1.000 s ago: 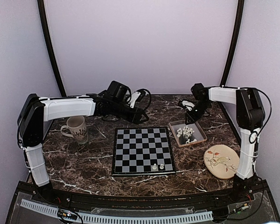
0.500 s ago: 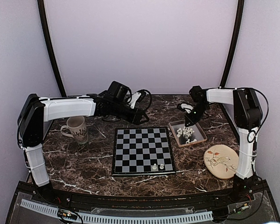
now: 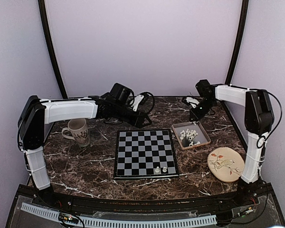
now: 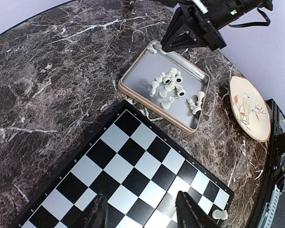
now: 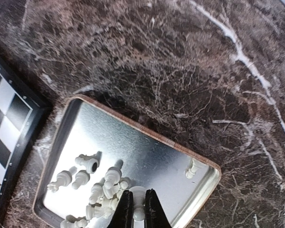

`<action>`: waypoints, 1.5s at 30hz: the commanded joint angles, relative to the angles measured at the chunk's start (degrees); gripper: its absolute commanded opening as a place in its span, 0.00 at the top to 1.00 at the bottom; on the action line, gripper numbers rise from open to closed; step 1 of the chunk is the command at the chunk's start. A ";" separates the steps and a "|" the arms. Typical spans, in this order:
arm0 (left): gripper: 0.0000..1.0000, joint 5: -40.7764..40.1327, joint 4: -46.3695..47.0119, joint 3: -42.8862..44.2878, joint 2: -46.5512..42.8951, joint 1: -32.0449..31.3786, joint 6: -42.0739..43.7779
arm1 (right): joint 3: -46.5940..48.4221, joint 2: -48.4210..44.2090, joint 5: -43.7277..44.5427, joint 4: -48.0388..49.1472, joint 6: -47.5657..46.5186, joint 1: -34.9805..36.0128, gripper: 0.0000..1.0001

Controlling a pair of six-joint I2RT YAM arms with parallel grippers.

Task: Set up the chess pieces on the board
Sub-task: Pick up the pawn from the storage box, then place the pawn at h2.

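Checkered board [image 3: 143,147]; two white chess pieces [image 3: 157,169] on near-right squares; rest heaped in tray [image 4: 142,71], one in right claw [image 5: 138,202].

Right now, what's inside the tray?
Little white chess pieces, most heaped together, one alone in a corner. The right gripper, pinching one, hides whatever lies beneath it.

We note a table [image 3: 80,161] topped in dark brown marble with white veining, faintly glossy. Plain pale lilac walls [image 3: 142,42] stand behind and on both sides. The light is even and the shadows soft. Two black curved poles [image 3: 51,52] rise near the table's far corners. A white perforated strip [image 3: 133,221] runs along the black near ledge.
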 commanded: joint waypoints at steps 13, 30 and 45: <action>0.47 -11.36 3.44 -9.20 -7.47 2.68 -8.56 | -20.09 -24.33 -10.52 1.71 -12.22 18.67 0.96; 0.48 -9.91 3.50 -9.74 -9.23 4.01 -9.17 | -26.80 -20.86 -8.95 0.88 -16.56 29.50 0.95; 0.47 -9.67 3.98 -10.13 -9.19 4.05 -9.10 | -26.45 -16.95 -5.24 1.47 -16.37 30.91 0.92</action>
